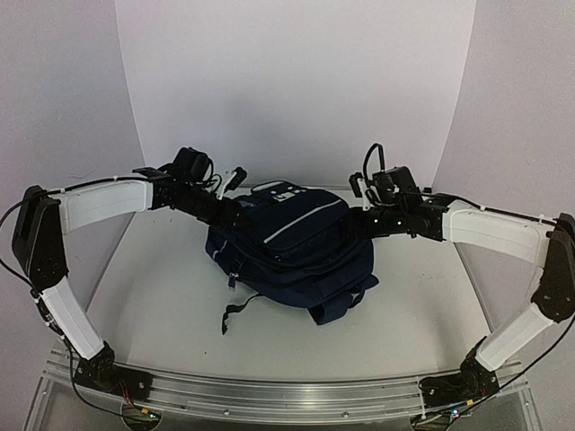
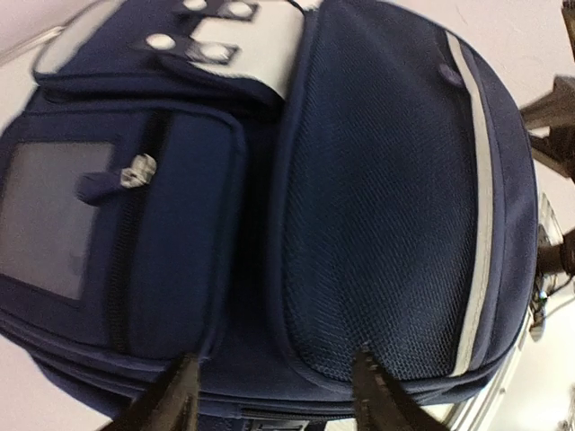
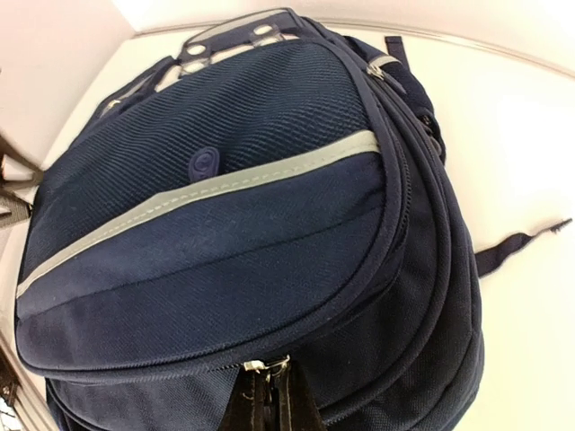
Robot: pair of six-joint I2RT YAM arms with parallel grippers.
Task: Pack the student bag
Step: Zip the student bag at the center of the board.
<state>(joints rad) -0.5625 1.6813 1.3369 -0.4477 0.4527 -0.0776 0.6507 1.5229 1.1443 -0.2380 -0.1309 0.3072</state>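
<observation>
The student bag (image 1: pixel 296 238) lies flat in the middle of the table (image 1: pixel 162 305), a little nearer to the far edge, with its front side up. My left gripper (image 2: pixel 274 357) is at the side of the bag toward the left edge. Its jaws stand clearly apart and hold nothing; only the blue fabric shows beyond them. My right gripper (image 3: pixel 267 384) is at the opposite side, fully closed, with its tips against a silver zip pull (image 3: pixel 263 365). I cannot tell if the pull is really pinched.
</observation>
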